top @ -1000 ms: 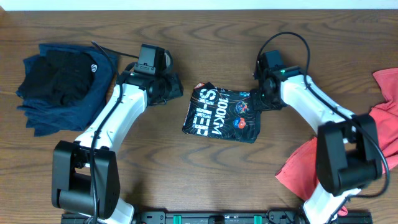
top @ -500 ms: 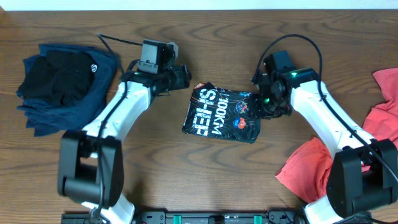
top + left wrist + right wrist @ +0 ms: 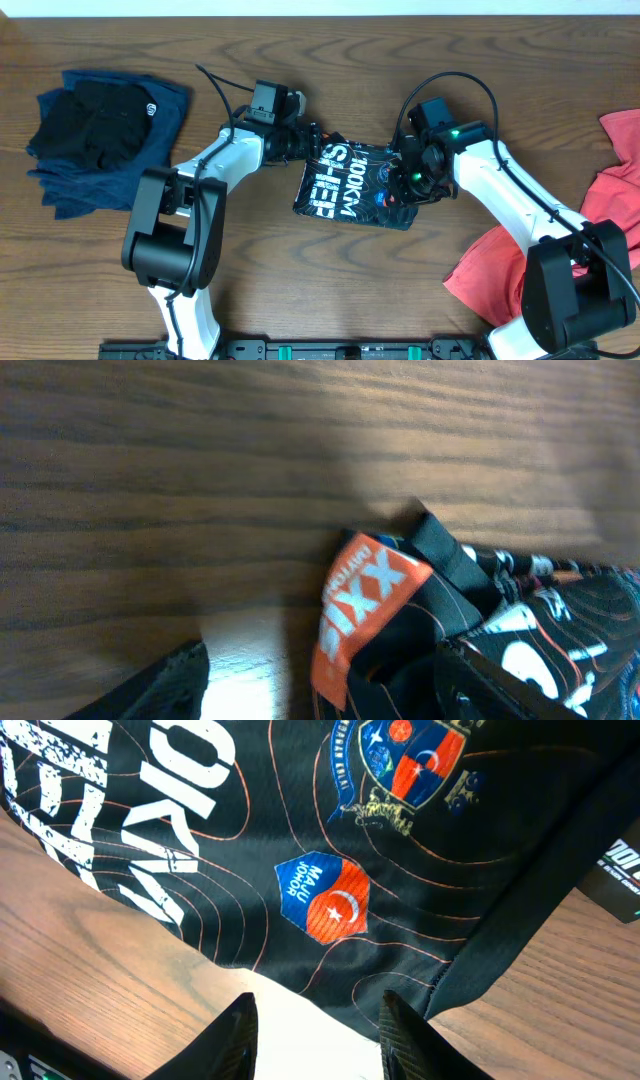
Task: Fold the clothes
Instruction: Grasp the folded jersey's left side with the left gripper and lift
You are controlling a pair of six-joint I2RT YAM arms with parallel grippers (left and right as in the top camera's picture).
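The left gripper [image 3: 316, 145], fingers apart, straddles the orange collar label [image 3: 365, 600] at the 10 o'clock corner of the black sports shirt [image 3: 350, 185] — folded small at table centre. The right gripper [image 3: 410, 184], likewise spread, sits at its 3 o'clock edge; each should pinch all layers together.

You look down on a brown wooden table [image 3: 300, 280] whose dark grain runs left to right; it fills nearly every view. Along its far edge lies a thin pale strip [image 3: 300, 6] (wall or floor, you cannot tell). A dark rail [image 3: 330, 351] with green parts lines the near edge. Light throws a white glare patch [image 3: 245, 660] on the wood.
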